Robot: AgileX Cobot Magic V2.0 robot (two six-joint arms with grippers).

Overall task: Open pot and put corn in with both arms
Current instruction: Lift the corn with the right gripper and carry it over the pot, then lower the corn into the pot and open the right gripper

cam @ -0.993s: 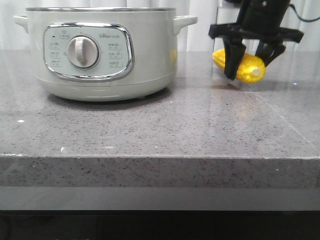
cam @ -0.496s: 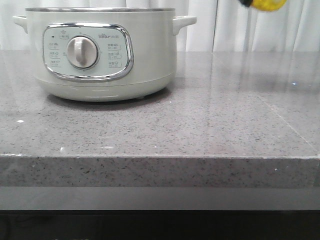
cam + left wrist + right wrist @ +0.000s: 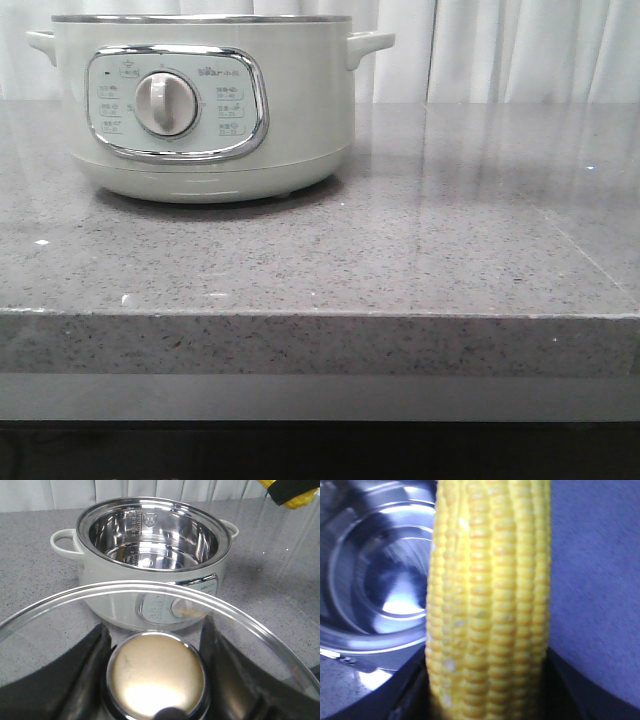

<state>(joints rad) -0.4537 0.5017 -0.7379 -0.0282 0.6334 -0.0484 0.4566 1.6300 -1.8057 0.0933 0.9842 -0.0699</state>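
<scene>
The pale grey-green pot [image 3: 200,100] stands at the back left of the counter, its dial facing me. In the left wrist view the pot [image 3: 115,587] is open and its steel bowl is bare inside. My left gripper [image 3: 154,635] is shut on the round metal knob [image 3: 156,675] of the glass lid [image 3: 260,630], held up in front of the pot. My right gripper [image 3: 487,690] is shut on the yellow corn [image 3: 490,580], above the counter beside the pot's rim [image 3: 370,640]. The corn [image 3: 303,501] also shows in the left wrist view. Neither gripper shows in the front view.
The grey speckled stone counter [image 3: 400,250] runs to a front edge [image 3: 320,315]. A white curtain [image 3: 500,50] hangs behind it. The pot's side handles [image 3: 368,45] stick out on both sides.
My right gripper rose with the corn from just above the counter at the right, up and out of the top of the front view. The pot has not moved.
</scene>
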